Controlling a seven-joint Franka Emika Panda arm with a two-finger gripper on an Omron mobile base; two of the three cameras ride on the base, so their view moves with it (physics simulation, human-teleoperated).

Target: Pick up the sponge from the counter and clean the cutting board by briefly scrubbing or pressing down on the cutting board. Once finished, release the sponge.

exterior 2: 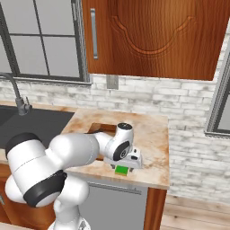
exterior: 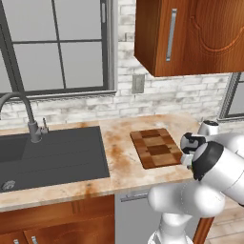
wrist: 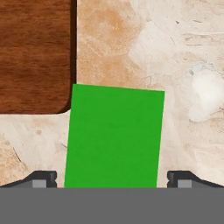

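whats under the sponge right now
The sponge lies flat on the counter, beside the corner of the cutting board, not on it. The gripper straddles it with jaws open. The counter patch directly beneath is covered by the sponge.

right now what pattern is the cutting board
A checkered pattern of light and dark brown wooden blocks on the cutting board, clearest in the left base view.

Lighting: bright, even, diffuse | Shadows: thin dark edge beside checkered wooden cutting board point(wrist: 35, 57) | Glare: none | Focus: sharp
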